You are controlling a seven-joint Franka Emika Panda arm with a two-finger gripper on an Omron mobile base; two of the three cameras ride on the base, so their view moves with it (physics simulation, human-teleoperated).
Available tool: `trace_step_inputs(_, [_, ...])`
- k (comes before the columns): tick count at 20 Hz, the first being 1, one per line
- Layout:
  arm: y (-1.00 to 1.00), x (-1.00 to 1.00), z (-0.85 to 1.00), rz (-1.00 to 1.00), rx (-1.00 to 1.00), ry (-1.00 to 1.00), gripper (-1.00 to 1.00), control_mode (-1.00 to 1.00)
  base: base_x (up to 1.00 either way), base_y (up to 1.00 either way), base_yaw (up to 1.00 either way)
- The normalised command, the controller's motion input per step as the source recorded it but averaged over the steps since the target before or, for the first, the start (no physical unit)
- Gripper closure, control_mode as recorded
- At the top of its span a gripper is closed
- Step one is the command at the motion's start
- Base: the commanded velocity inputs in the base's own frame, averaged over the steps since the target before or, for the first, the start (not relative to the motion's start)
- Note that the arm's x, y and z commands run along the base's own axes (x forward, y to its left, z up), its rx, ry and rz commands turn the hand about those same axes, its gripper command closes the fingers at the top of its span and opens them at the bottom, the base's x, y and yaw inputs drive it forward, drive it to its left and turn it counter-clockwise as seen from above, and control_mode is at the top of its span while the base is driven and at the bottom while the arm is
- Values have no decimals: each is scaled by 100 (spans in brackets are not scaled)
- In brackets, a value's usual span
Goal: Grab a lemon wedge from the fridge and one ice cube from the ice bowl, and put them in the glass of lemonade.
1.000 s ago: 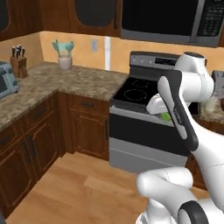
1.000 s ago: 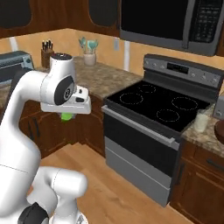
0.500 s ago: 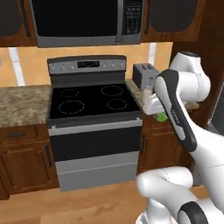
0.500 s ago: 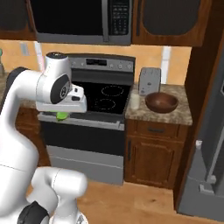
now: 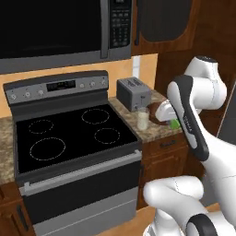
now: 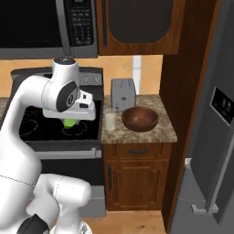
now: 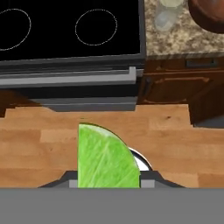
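Observation:
My gripper (image 6: 69, 120) is shut on the lemon wedge (image 7: 105, 159), a bright yellow-green slice that also peeks out under the hand (image 5: 174, 123). The hand hangs over the floor in front of the stove's right end. The glass of lemonade (image 6: 109, 121) stands on the granite counter just right of the stove (image 5: 143, 119), and it sits at the top of the hand view (image 7: 166, 15). The ice bowl (image 6: 140, 118), dark reddish-brown, rests to the right of the glass (image 7: 210, 13); my arm hides most of it in the left base view. The grey fridge (image 6: 215, 137) rises at the far right.
A grey toaster (image 6: 122, 93) stands behind the glass against the wall. The black stove top (image 5: 69, 133) lies left of the counter, with a microwave (image 5: 55, 27) above it. A wooden side panel (image 6: 176, 91) separates the counter from the fridge.
The whole picture has swung from the left counter past the stove to the toaster, bowl and fridge, so the base has moved. The wedge stays in the gripper.

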Motion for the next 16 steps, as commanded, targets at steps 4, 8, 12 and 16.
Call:
trace_step_inputs(4, [0, 0, 0, 0, 0, 0, 100, 100, 100, -2, -8])
trace_step_inputs(8, [0, 0, 0, 0, 0, 0, 100, 100, 90, -36, -23])
trace_step_inputs(12, [-15, 39, -26, -5, 1, 4, 100, -100, 38, -7, -7])
trace_step_inputs(16, [-1, 82, -100, -10, 0, 23, 100, -100, 0, 0, 0])
